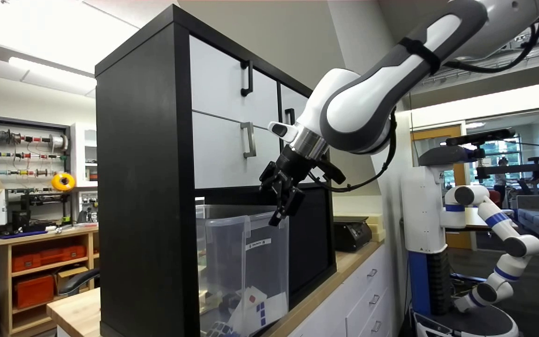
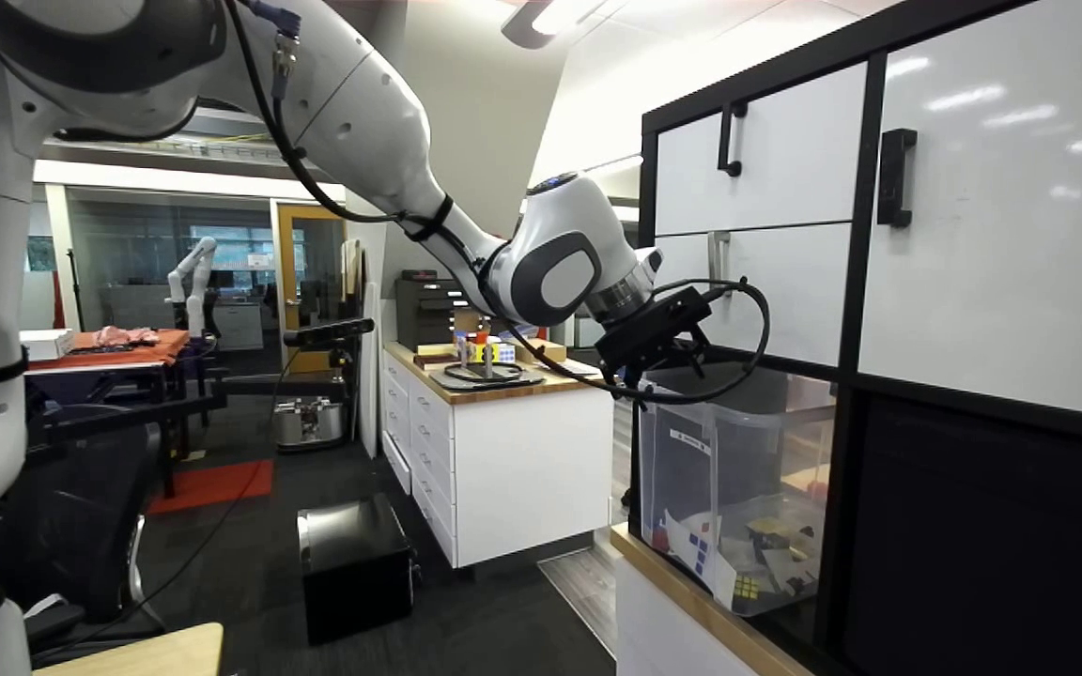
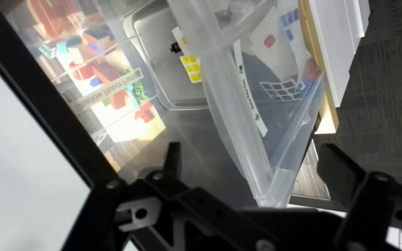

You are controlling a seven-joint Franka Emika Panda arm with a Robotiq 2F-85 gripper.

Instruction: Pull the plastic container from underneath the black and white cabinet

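The plastic container (image 1: 267, 255) is a clear bin with a thick rim, a label strip and loose items inside. It stands in the lower open bay of the black and white cabinet (image 1: 136, 178); the cabinet and bin also show in an exterior view, the cabinet (image 2: 992, 235) and the bin (image 2: 682, 479). My gripper (image 1: 270, 203) is open and tilted down at the bin's upper front edge. In the wrist view, the bin's rim (image 3: 234, 115) and a corner lie between the open fingers (image 3: 250, 150). Whether a finger touches the rim cannot be told.
The cabinet's frame (image 3: 40, 94) runs close beside one finger in the wrist view. White drawer fronts with handles (image 1: 249, 139) are just above the gripper. A wooden counter edge (image 2: 691, 601) runs below the bin. A black device (image 1: 353, 232) sits farther along the counter.
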